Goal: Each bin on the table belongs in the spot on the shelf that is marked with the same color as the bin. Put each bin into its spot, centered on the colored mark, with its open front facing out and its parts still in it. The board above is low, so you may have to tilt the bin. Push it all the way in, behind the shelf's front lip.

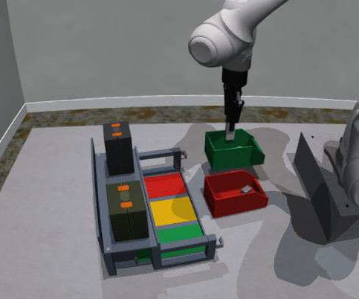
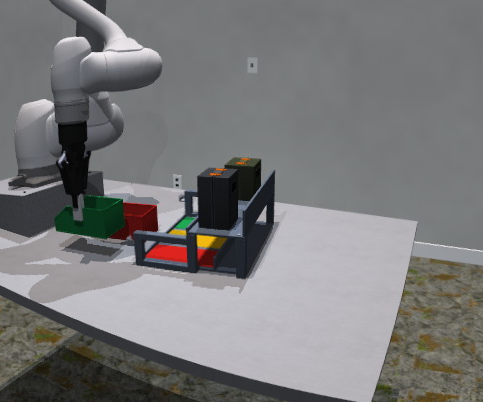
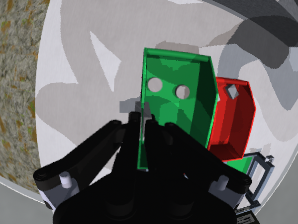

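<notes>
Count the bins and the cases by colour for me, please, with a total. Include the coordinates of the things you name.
Green bin [image 1: 228, 158] [image 2: 95, 222] [image 3: 172, 112]: 1
Red bin [image 1: 240, 202] [image 2: 143, 220] [image 3: 242, 132]: 1
Black case [image 1: 120, 156] [image 2: 217, 202]: 1
Olive case [image 1: 130, 224] [image 2: 249, 182]: 1
Total: 4
</notes>
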Controlling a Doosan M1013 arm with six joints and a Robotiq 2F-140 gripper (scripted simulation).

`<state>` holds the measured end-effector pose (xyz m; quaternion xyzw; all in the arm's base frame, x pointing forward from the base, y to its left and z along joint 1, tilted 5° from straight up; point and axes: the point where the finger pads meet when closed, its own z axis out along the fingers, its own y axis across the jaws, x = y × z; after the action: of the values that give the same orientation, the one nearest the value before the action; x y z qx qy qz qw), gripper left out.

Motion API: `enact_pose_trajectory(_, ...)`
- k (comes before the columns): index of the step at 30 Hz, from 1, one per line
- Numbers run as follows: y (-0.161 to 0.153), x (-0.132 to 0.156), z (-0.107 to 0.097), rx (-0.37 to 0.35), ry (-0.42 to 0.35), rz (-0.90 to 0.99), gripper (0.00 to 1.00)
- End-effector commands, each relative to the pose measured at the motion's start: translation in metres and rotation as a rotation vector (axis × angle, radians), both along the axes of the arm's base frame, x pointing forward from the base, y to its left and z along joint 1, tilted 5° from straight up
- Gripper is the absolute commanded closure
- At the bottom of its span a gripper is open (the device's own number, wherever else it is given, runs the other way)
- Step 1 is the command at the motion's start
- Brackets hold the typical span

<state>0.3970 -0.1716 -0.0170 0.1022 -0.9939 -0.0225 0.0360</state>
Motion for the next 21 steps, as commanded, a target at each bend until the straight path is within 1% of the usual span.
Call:
enact_pose_trajectory(1, 0.0, 0.0, 0.003, 0.0, 0.0, 0.0, 0.9)
enact_pose_trajectory(21, -0.001, 0.002, 0.02, 0.0, 0.0, 0.0, 0.9)
